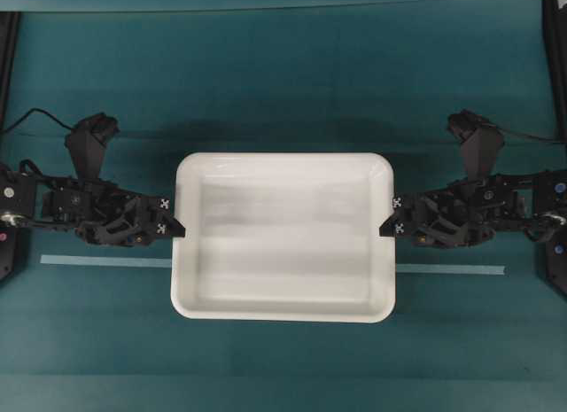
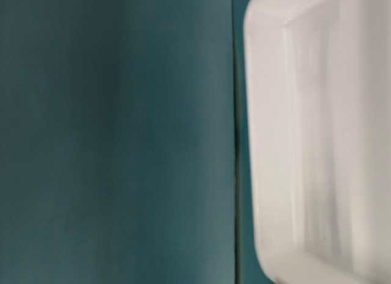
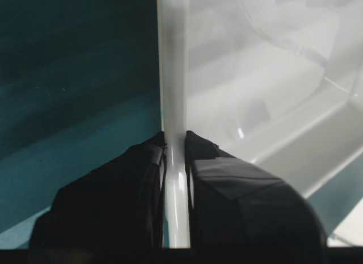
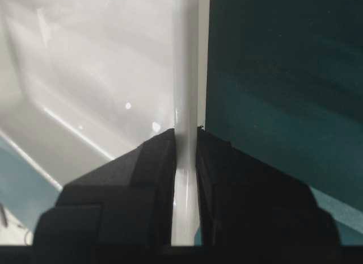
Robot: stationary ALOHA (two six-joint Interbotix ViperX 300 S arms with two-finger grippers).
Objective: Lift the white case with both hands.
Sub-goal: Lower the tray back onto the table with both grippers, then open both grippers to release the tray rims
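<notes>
Left gripper (image 1: 177, 219): jaws narrow, pinched on the rolled rim of the white case (image 1: 283, 244) at the middle of its left short side. The left wrist view shows it plainly, one black finger (image 3: 122, 190) outside the rim, the other inside, rim sandwiched between with no gap.

Right gripper (image 1: 388, 217): same story on the opposite short side. Jaws narrow, clamped on the rim; in the right wrist view one finger (image 4: 130, 190) sits on the inner side over the sloped wall, its partner on the outer side.

Both grippers reach in steeply downward from the sides, wedge tips pointing toward each other across the case, small black-and-white square markers facing up near the tips. Arms trail off toward the left and right edges of the table, black cables looping behind them.

The case lies squarely between the two grippers, near the middle of the teal table (image 1: 283, 102), long sides parallel to the near and far edges, open side up. Inner floor looks slightly smeared (blur, most likely).

A pale strip of tape (image 1: 106, 260) runs across the table parallel to the near edge; the case covers its middle section, ends showing on either side.

The table-level view is blurred: a corner of the case fills its right side against the teal surface. Whether the case is clear of the table cannot be told.
</notes>
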